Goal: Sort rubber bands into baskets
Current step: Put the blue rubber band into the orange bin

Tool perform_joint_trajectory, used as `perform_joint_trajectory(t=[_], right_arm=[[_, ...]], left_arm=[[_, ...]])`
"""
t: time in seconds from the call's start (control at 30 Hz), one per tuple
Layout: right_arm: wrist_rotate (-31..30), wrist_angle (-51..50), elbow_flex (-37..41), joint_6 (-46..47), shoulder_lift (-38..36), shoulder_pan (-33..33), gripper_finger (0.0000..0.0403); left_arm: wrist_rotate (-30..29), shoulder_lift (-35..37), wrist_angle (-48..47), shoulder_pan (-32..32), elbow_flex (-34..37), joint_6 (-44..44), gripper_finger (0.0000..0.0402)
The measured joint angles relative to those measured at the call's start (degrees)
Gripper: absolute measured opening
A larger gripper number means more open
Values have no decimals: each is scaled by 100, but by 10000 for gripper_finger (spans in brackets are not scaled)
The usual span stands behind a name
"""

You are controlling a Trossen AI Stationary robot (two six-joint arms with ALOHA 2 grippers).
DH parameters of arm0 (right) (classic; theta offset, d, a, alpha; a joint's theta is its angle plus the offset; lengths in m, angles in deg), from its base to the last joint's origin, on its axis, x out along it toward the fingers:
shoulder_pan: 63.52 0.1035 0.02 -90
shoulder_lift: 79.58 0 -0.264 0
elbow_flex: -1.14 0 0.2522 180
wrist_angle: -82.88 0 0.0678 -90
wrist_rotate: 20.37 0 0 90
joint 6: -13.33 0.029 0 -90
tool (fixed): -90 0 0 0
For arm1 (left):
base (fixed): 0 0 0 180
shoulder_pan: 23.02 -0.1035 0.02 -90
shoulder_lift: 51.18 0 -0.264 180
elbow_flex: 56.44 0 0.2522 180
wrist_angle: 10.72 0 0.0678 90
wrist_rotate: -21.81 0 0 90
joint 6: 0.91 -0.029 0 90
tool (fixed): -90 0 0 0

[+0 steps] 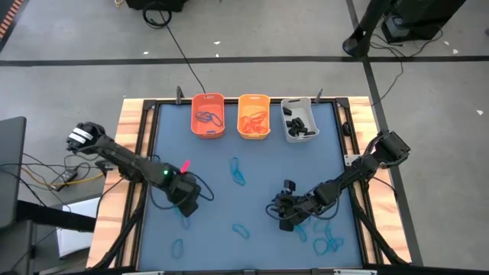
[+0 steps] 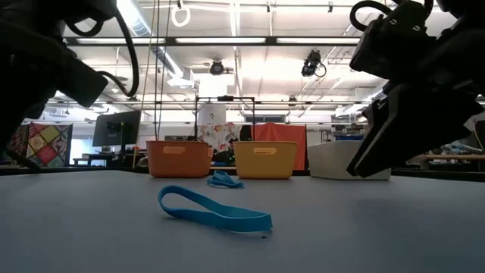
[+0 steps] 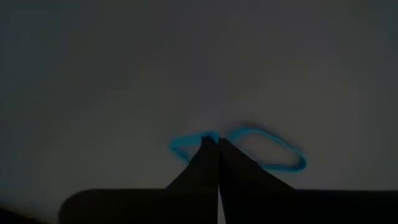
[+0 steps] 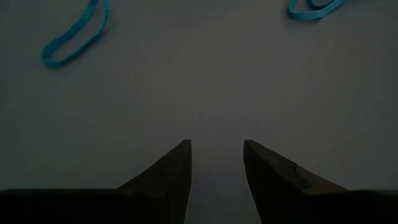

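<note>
A: Nearest items on the desk [image 1: 321,164]?
B: Loose blue rubber bands [image 1: 243,228] toward 6 o'clock; a cluster at 5 o'clock sits partly hidden beneath the right gripper [image 4: 216,147], jaws apart, holding nothing.
A: Left gripper [image 3: 218,140]?
B: At 8 o'clock, jaws closed, pinching one blue band [image 3: 273,149]; the pinched stretch is hidden behind the tips.
A: Centre?
B: One crumpled blue loop [image 1: 238,172].
A: Far edge, 12 o'clock?
B: Orange basket [image 1: 208,116] with dark bands, hard to make out; yellow-orange basket [image 1: 254,115] with orange bands; grey-white basket [image 1: 299,120] with black ones.
</note>
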Motion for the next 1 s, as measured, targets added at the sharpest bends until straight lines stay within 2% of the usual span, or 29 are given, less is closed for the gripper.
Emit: perform_joint_trajectory(t=[0.2,0.47,0.6,0.8,0.9,1.0], right_arm=[[33,172,0,78,0,-58,158],[17,297,0,613,0,-80,158],[-49,298,0,820,0,-65,158],[-346,293,0,1484,0,-46,158],[-711,289,0,1767,0,-1,158],[-1151,285,0,2118,0,82,158]], left_arm=[[-441,551,-575,-737,0,-739,1],[-1160,1080,-588,-2161,-4,-2350,1],[-1186,1052,-310,-2985,-4,-3605,1],[-1159,995,779,-4018,-13,-5130,1],[-1180,987,816,-4363,-252,-5661,1],[-1562,989,1048,-4517,-579,-6279,1]])
